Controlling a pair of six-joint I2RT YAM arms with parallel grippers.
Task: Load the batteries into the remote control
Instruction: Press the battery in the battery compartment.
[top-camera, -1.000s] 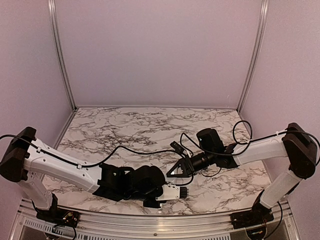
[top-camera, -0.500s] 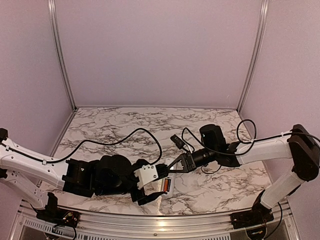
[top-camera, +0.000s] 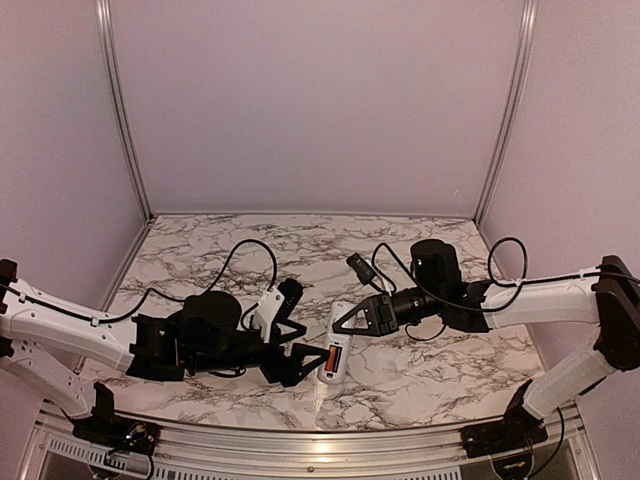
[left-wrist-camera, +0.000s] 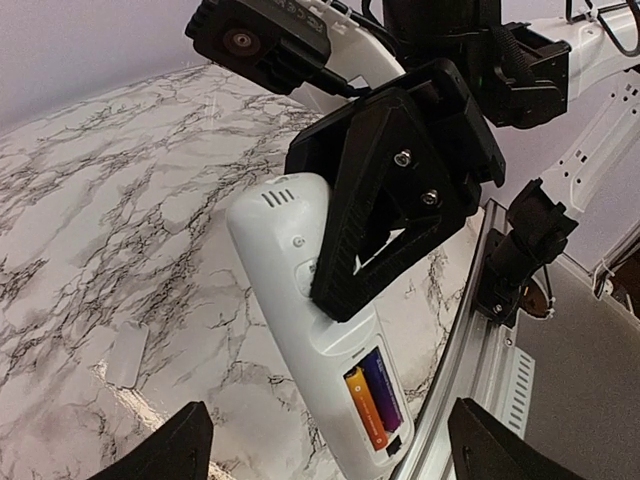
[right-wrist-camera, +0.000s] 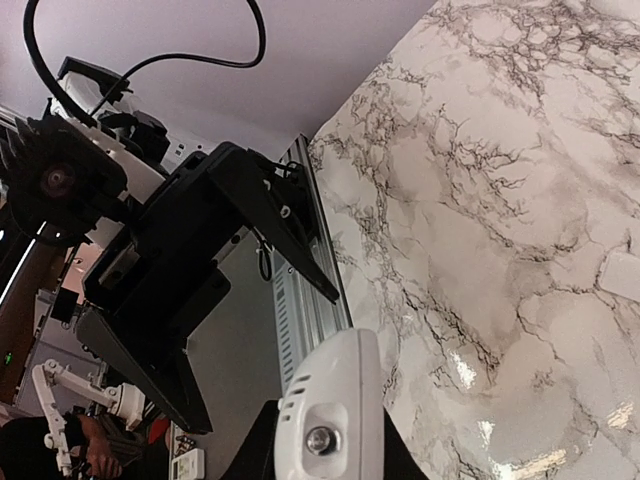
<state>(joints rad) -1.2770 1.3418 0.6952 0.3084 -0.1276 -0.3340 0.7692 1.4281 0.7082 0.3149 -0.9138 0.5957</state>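
Cannot see the far finger of the right gripper (top-camera: 345, 328) in the left wrist view — only one black triangular finger (left-wrist-camera: 385, 200), laid across the back of the remote control (left-wrist-camera: 290, 265). Cannot tell from any view whether the handset's lower end touches the marble table (left-wrist-camera: 90, 200); cut off at the left wrist, too small from above. From the right wrist, only a foreshortened white rounded end with a small recessed screw, dark finger edges on either side. Hard to read the batteries (left-wrist-camera: 372, 400) from above: just an orange fleck on white.

Clamped in the right gripper by its upper half, tilted, over the near middle of the table, close to the front rail (left-wrist-camera: 470, 340). White, slim, rounded at the top with a few vent slots there; open compartment at the lower end, two cells side by side inside, lengthwise — one orange-copper, one dark purplish-black. Spread wide, the left gripper (left-wrist-camera: 330, 440), fingertips either side of the handset's lower end and clear of it, holding nothing. Lying flat on the marble to one side, apart from the handset: a thin plain white strip (left-wrist-camera: 127, 355).
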